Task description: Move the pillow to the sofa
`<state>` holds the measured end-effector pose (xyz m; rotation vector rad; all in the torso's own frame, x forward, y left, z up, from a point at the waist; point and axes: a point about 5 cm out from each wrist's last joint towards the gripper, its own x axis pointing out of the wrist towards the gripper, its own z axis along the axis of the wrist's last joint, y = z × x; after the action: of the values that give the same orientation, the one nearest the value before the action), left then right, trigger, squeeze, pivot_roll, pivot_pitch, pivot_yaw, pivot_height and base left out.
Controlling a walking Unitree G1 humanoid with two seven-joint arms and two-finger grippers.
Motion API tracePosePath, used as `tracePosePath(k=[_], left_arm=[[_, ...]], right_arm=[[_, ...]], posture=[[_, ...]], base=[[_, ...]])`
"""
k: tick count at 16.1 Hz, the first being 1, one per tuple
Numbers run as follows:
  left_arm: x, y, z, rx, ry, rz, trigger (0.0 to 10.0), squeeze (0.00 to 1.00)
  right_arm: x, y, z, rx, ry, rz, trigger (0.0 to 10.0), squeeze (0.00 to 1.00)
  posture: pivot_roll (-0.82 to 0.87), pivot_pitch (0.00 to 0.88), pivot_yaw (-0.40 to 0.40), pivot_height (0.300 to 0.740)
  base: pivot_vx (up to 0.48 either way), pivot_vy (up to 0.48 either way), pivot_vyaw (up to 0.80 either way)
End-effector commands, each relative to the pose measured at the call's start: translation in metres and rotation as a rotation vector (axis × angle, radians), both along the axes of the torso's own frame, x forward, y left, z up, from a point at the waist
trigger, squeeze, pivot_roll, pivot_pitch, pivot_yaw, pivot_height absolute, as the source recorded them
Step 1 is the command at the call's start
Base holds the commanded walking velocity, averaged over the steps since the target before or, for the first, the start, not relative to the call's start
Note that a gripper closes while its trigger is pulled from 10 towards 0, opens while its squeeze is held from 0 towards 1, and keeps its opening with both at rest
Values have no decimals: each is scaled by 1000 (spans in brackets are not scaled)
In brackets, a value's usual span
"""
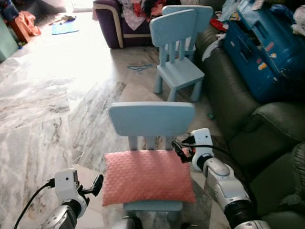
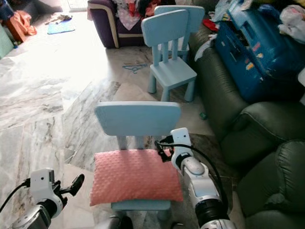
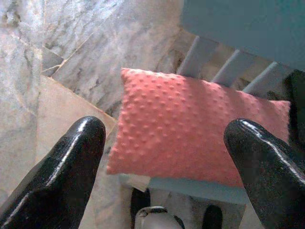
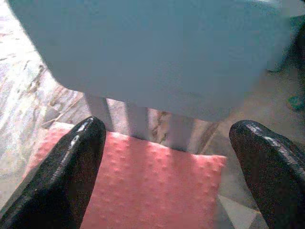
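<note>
A salmon-pink dotted pillow point(image 1: 147, 177) lies flat on the seat of a small light-blue chair point(image 1: 151, 118) right in front of me. My right gripper point(image 1: 179, 150) hovers at the pillow's far right corner, beside the chair's backrest, open; in the right wrist view its fingers point(image 4: 71, 162) spread wide over the pillow point(image 4: 157, 191) and the backrest slats. My left gripper point(image 1: 97, 185) is low at the pillow's left edge, a little apart from it, also open, and looks across the pillow point(image 3: 190, 129). The dark green sofa point(image 1: 238, 109) stands along the right.
A large blue suitcase point(image 1: 267, 47) and clutter lie on the sofa's far cushions. A second light-blue chair point(image 1: 178, 47) stands behind the first, and a purple armchair point(image 1: 110, 26) with clothes farther back. Marble floor point(image 1: 43, 109) opens to the left.
</note>
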<state>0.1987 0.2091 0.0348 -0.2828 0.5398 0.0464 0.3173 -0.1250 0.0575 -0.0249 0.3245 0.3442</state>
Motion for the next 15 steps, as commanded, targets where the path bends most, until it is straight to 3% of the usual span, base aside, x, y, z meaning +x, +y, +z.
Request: tracePosePath(k=[1,15], left_arm=[[-4,4,-1,14,16,14,10000,0],[-1,4,1,48,-6,-21,10000,0]], right_arm=[[-2,5,-2,1,5,15,10000,0],[1,7,-1,-9,-9,17,10000,0]], posture=[[-103,164,66,740],[-102,155,73,740]], base=[[0,472,0],[0,33,0]])
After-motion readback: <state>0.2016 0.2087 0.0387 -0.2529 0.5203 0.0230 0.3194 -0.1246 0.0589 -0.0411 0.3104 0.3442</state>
